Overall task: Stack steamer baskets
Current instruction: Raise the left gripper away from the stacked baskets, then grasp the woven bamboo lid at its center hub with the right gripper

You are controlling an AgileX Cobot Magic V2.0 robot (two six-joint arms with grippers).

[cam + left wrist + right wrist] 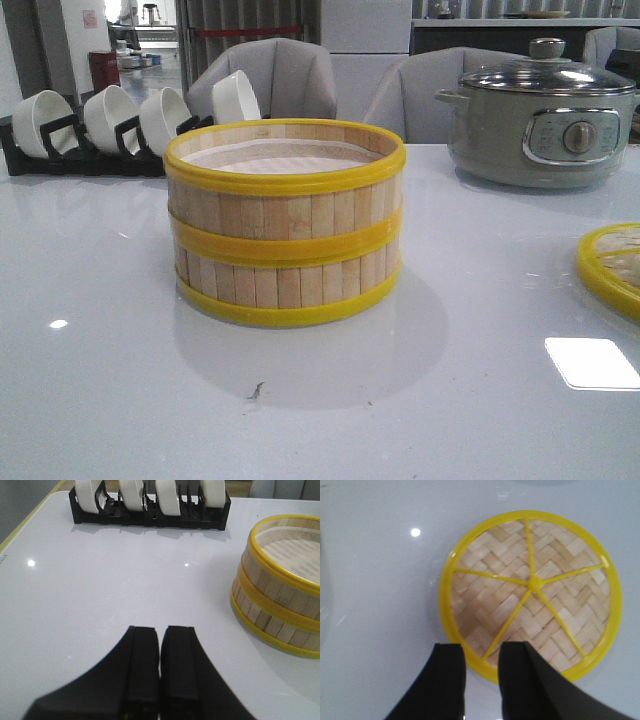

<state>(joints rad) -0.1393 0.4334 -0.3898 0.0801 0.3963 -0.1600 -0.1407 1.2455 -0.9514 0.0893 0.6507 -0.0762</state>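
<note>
Bamboo-slatted steamer baskets (285, 225), yellow-rimmed, stacked.

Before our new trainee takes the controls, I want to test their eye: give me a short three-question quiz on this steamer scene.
1. True or false: the two slatted bamboo steamer baskets with yellow rims are already stacked.
2. Which gripper hangs above the round woven bamboo lid with yellow spokes: A) left gripper, B) right gripper?
3. What stands behind the stack, toward the robot's left?

Key: 1 true. 2 B. 3 A black rack of white bowls.
</note>
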